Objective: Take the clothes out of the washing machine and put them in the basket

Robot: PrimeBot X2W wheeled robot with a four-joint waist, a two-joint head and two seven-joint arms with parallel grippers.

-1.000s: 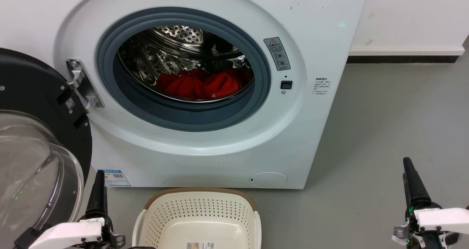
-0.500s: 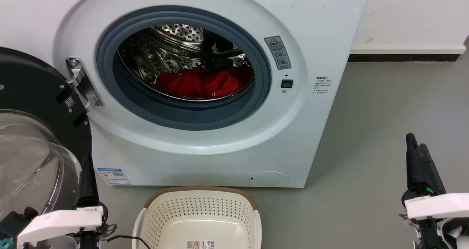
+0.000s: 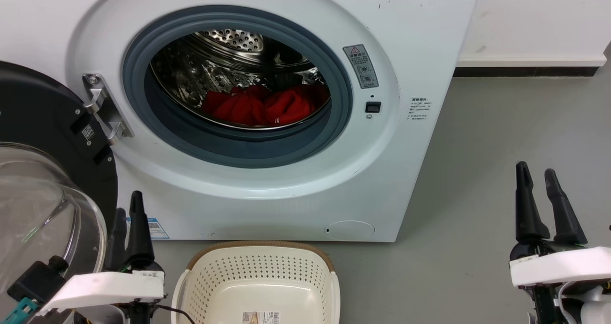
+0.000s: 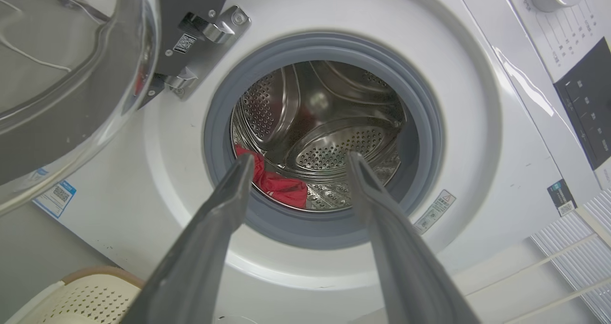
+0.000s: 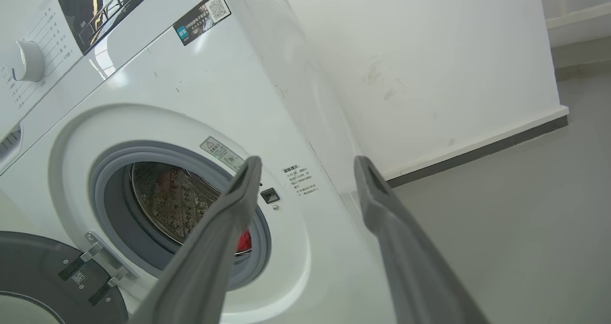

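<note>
Reach step, not yet begun. The clothes [image 3: 265, 107] lie low in the drum [image 3: 229, 40] of the washing machine [image 3: 420, 52]. The basket [image 3: 260, 246], apparently bare though partly cropped, stands just before it. Left gripper [image 3: 128, 203] and right gripper [image 3: 535, 168] hover spread and empty; next, one must reach inside.

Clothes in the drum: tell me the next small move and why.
Probably reach the open left gripper forward through the porthole toward the clothes: the door stands open, they lie untouched in the drum, the basket holds nothing, and this gripper's fingers point at the opening.
</note>
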